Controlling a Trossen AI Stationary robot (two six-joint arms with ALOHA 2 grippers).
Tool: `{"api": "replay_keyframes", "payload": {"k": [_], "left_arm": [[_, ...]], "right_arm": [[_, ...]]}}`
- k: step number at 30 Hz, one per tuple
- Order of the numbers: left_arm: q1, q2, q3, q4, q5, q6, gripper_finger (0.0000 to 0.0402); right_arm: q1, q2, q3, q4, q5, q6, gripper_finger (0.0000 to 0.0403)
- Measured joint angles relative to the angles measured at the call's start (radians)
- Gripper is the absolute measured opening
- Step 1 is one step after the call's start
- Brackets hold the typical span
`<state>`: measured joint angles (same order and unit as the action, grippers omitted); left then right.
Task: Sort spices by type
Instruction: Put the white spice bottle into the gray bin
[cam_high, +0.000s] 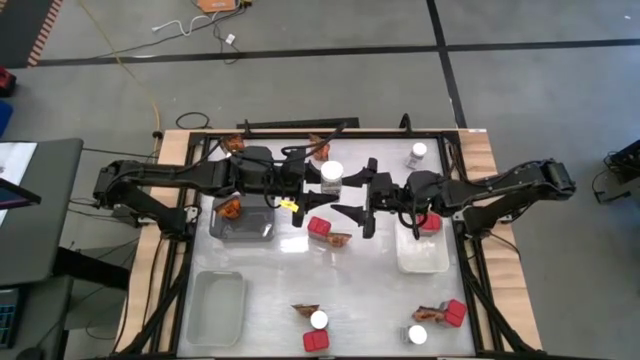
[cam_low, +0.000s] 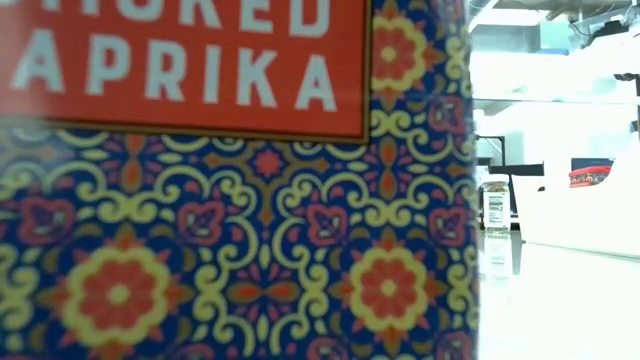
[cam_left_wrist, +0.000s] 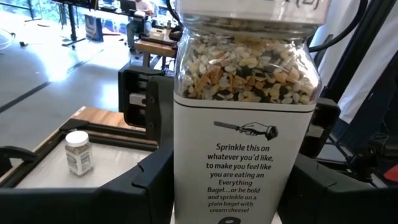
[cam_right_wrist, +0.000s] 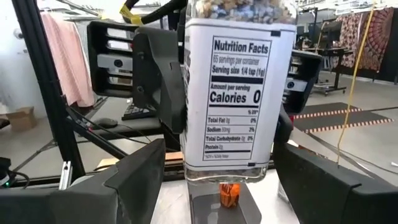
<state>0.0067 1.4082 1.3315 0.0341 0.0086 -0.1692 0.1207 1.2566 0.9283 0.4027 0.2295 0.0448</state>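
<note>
- Grey floor crossed by black lines surrounds the wood-edged table (cam_high: 170, 150), whose top is pale and shiny.
- At the near left lies a clear tray (cam_high: 216, 305); further back a grey tray (cam_high: 243, 225) holds an orange packet (cam_high: 230, 208).
- Left gripper (cam_high: 318, 180) reaches in from the left to table centre, its fingers (cam_left_wrist: 134, 186) closed on a seasoning jar (cam_high: 332, 176), held upright clear of the table.
- Right gripper (cam_high: 352, 190) meets it from the right, fingers (cam_right_wrist: 134, 180) spread wide on either side of the same jar without clamping it.
- Just in front of the jar sit a red box (cam_high: 320, 227) and another packet (cam_high: 338, 239).
- Along the near edge lie more jars, boxes and packets.
- A white tray (cam_high: 422, 258) sits right of centre.
- One small jar (cam_high: 417, 154) stands at the far right.
</note>
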Motion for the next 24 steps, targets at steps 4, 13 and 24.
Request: {"api": "replay_keyframes", "payload": {"k": [4, 13, 24], "left_arm": [[0.0, 0.0, 0.0, 0.0, 0.001, 0.0, 0.0206], [0.0, 0.0, 0.001, 0.0, 0.0, 0.004, 0.0206], [-0.006, 0.001, 0.001, -0.046, -0.007, -0.012, 0.0221]], "right_arm": [[0.0, 0.0, 0.0, -0.006, 0.0, 0.0, 0.0311], [0.0, 0.0, 0.0, -0.004, 0.007, 0.004, 0.0205], [0.0, 0.0, 0.0, -0.064, 0.004, 0.006, 0.0205]]}}
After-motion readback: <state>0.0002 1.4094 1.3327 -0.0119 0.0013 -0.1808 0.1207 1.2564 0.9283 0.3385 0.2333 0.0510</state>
